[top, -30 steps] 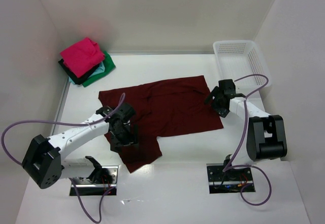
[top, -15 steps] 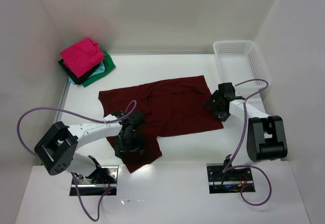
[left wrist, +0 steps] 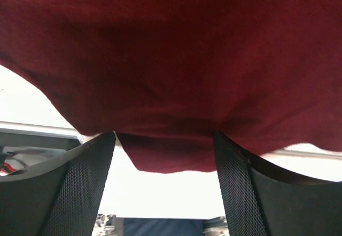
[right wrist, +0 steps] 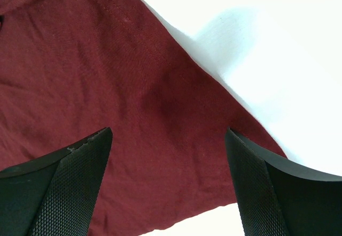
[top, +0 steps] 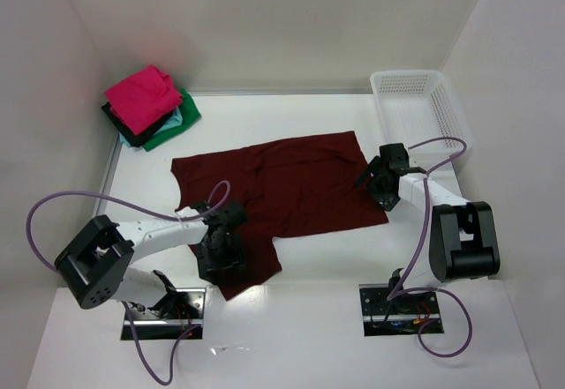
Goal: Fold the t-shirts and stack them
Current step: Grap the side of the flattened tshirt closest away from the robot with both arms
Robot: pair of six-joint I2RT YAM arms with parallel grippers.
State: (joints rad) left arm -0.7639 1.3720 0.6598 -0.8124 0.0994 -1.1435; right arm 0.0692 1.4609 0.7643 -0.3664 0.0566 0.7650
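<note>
The large maroon t-shirt (top: 291, 190) lies spread flat in the middle of the table. My left gripper (top: 221, 257) is open, low over the shirt's near left flap; in the left wrist view the maroon cloth (left wrist: 171, 59) fills the upper part of the frame and its corner hangs between my fingers (left wrist: 80, 188). My right gripper (top: 375, 182) is open over the shirt's right edge; in the right wrist view the cloth (right wrist: 107, 86) lies between the spread fingers (right wrist: 69, 182). A folded stack with the pink shirt (top: 141, 96) on top of black, light blue and green ones sits at the back left.
A white mesh basket (top: 415, 107) stands at the back right. White walls close in the table on the left, back and right. Two base plates with cables (top: 402, 310) sit at the near edge.
My left gripper has moved toward the near edge along the shirt's lower left flap. The right gripper has shifted only slightly at the shirt's right edge.
</note>
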